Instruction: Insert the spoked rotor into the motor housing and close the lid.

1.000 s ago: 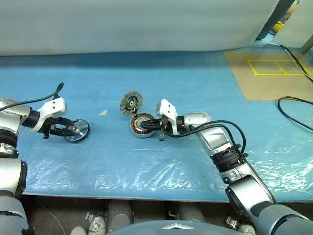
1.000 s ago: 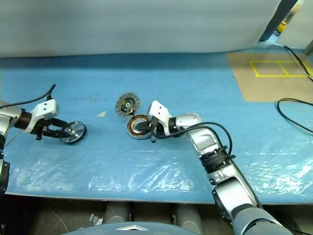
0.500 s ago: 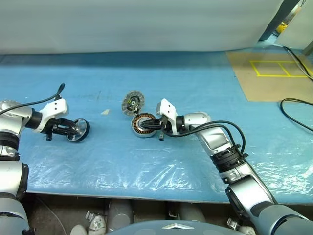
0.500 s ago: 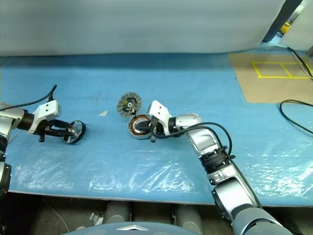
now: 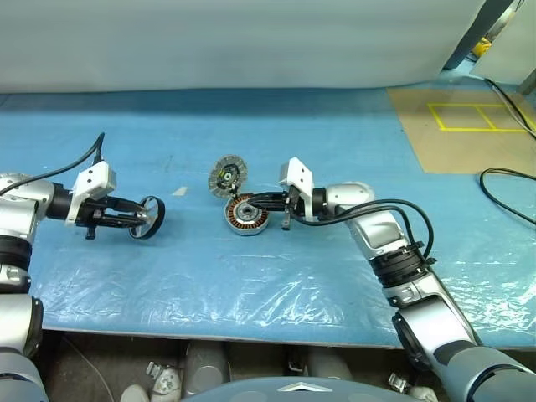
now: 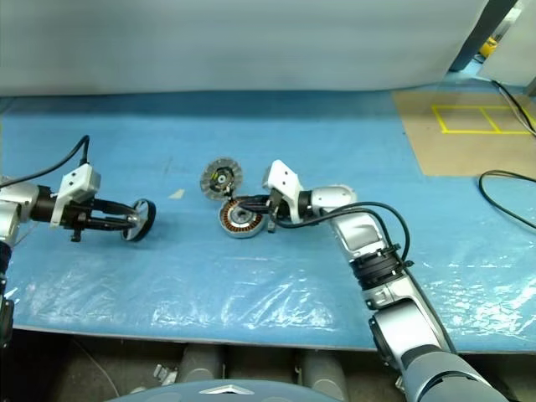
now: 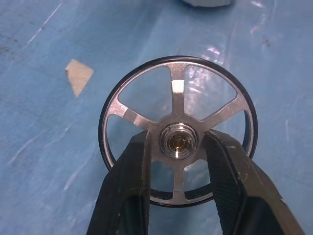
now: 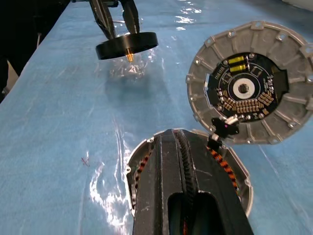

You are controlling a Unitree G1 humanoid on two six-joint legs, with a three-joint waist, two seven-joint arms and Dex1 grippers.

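My left gripper [image 7: 177, 139] is shut on the hub of the spoked rotor [image 7: 177, 85], a thin silver wheel with a dark rim. It holds the rotor [image 5: 149, 219] just above the table at the left, seen at a slant from the head. The motor housing [image 5: 245, 214], with copper windings, sits mid-table. The grey ribbed lid [image 5: 227, 175] rests right behind it, its dark circuit face [image 8: 249, 83] showing. My right gripper [image 5: 253, 200] is shut, its fingers [image 8: 168, 161] stretched over the top of the housing [image 8: 234, 178]. Beyond them hangs the rotor [image 8: 127, 45].
The table [image 5: 276, 285] is covered in a blue plastic sheet, and its front edge runs along the bottom. A small tan scrap [image 5: 177, 192] lies between rotor and lid. A brown board with yellow tape [image 5: 469, 126] and a black cable [image 5: 507, 193] are at the far right.
The left gripper closed on the rotor's hub, lifted it off the table and carried it a little right, tilting it. The right gripper drew slightly right and up over the housing.
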